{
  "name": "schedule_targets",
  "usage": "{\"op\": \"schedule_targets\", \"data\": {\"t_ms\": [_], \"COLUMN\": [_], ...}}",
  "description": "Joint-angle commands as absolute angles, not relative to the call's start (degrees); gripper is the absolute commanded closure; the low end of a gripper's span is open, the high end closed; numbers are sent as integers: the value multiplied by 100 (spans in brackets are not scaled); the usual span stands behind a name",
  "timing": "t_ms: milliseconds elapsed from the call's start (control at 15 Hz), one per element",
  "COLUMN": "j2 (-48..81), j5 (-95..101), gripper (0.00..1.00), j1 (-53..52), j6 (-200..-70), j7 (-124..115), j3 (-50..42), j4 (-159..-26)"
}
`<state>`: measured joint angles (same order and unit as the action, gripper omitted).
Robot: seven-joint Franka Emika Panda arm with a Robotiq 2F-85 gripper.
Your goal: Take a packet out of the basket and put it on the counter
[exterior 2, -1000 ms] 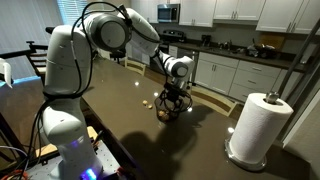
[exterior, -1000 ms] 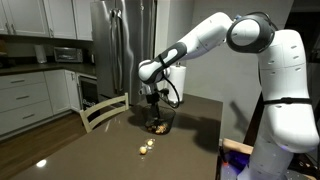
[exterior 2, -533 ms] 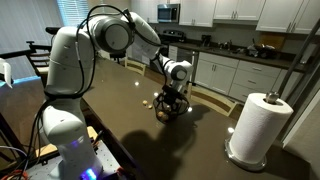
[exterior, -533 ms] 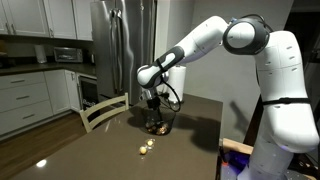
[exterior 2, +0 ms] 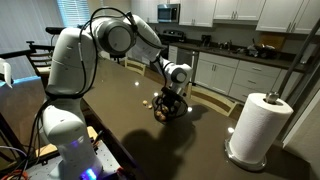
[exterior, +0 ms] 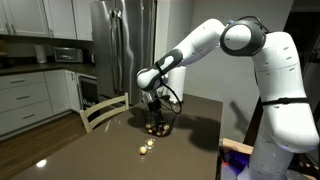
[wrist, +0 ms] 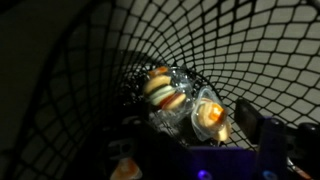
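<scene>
The small dark mesh basket (exterior: 158, 125) stands on the dark brown glossy counter (exterior: 95, 152), and it shows in both exterior views (exterior 2: 166, 111). My gripper (exterior: 155, 115) reaches down into it (exterior 2: 168, 102) at a tilt. In the wrist view the mesh wall (wrist: 230, 45) surrounds several clear packets: one with red and cream contents (wrist: 164, 90) and one with an orange centre (wrist: 208, 116). My gripper (wrist: 190, 140) is open. Its right finger (wrist: 262, 132) stands just beside the orange packet; the left finger is lost in the dark. Two small packets lie on the counter in front of the basket.
A paper towel roll (exterior 2: 257, 127) stands on the counter (exterior 2: 130, 135) away from the basket. A wooden chair back (exterior: 103, 110) rises at the counter's far edge. A steel fridge (exterior: 122, 45) and white cabinets (exterior: 30, 95) stand behind.
The arm has shifted slightly and the gripper has sunk a little deeper into the basket. The packets on the counter have not moved.
</scene>
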<state>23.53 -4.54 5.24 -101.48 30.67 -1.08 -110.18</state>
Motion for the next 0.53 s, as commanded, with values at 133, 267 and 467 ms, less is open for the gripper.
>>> {"op": "schedule_targets", "data": {"t_ms": [133,267,467], "j2": [2448,2446,2417], "j5": [-532,-532,-526], "gripper": [59,72,91], "j1": [647,647,632], "j6": [-9900,-9886,-9891], "j7": [2916,2915,2891], "j3": [-17,-16,-10], "j4": [-10866,-10856,-10867]}}
